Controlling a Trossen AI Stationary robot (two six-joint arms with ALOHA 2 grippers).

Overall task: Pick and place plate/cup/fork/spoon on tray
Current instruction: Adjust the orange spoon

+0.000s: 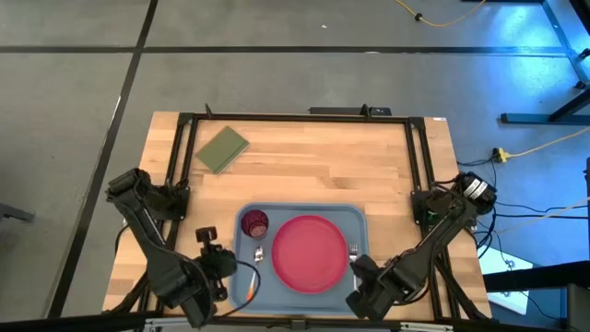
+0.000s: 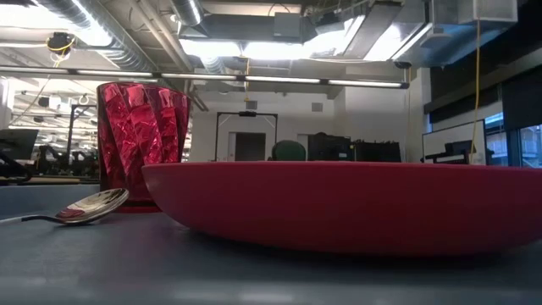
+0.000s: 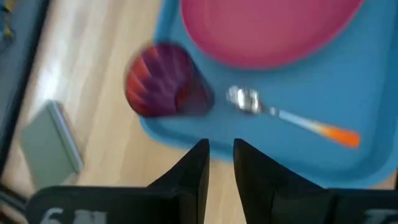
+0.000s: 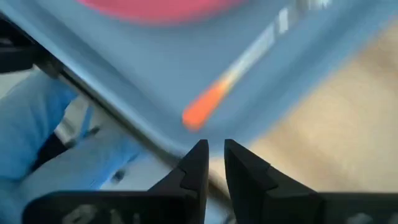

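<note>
The light blue tray lies at the table's near middle. On it rest the pink-red plate, the dark red cup standing upright at its far left, the spoon left of the plate and the fork right of it. The left wrist view shows the cup and the spoon; the right wrist view shows the fork's orange handle. My left gripper is slightly open and empty just off the tray's left edge. My right gripper is slightly open and empty at the tray's near right corner.
A small olive-green flat rectangle lies at the table's far left. A black frame runs along the table's far and side edges. Bare wood lies between the tray and the far edge. A blue shape shows beyond the tray's edge.
</note>
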